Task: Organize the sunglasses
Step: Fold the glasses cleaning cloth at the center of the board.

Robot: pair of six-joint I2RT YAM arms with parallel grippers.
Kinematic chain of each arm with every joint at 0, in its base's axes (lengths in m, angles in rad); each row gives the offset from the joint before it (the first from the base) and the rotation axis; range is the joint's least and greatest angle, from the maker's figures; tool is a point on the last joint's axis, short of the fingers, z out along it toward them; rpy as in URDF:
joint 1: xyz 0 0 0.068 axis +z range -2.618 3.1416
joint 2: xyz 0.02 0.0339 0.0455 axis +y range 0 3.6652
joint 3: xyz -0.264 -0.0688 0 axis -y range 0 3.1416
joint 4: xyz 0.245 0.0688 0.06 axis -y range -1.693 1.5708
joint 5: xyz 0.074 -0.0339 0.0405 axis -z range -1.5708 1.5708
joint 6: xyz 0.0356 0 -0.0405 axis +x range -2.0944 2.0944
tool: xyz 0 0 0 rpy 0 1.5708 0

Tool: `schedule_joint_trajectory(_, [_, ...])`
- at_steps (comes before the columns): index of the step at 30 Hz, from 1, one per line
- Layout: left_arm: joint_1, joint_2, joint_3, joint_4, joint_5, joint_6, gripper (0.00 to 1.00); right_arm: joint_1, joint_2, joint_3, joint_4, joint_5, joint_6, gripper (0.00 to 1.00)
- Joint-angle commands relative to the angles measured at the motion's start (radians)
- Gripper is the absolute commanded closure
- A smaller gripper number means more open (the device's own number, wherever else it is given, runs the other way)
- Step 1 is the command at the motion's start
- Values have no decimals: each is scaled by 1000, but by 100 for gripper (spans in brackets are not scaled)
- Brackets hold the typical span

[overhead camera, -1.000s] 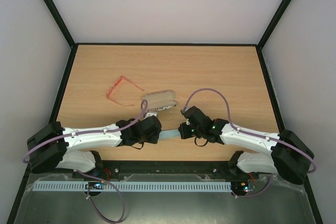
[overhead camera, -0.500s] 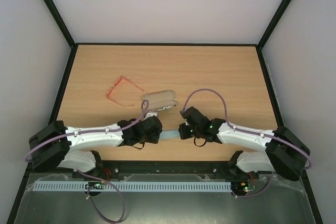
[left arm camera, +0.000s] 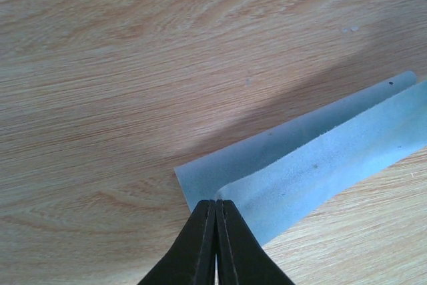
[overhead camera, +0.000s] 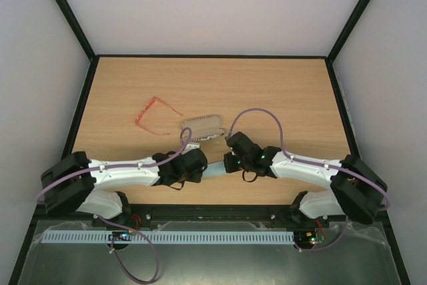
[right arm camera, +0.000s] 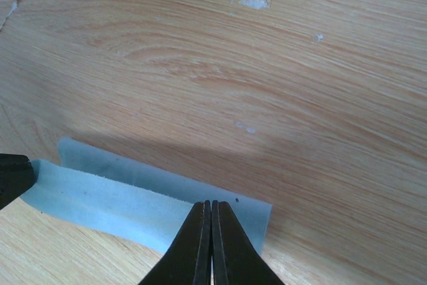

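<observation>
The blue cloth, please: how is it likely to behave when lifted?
Probably floppy: the cloth lies folded over itself and should sag between the left gripper and right gripper pinching its ends. Likely light; so thin, it may slip.

Shows sunglasses [overhead camera: 155, 113] left of centre on the counter [overhead camera: 280, 91], case [overhead camera: 203, 127] near their lower right, cloth [overhead camera: 215, 169] below the case, spanning left gripper [left arm camera: 215, 203] to right gripper [right arm camera: 211, 205].
</observation>
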Motion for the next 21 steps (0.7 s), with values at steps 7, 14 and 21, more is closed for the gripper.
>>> schedule_joint_trajectory(7, [-4, 22, 24, -19, -42, -8, 98, 7, 35, 32, -13, 47, -24, 99])
schedule_joint_trajectory(14, [-3, 38, 27, -6, -42, -3, 98, 6, 40, 19, -4, 51, -23, 99])
schedule_joint_trajectory(21, [-2, 43, 37, -4, -48, 0, 98, 6, 44, 8, 4, 59, -21, 99])
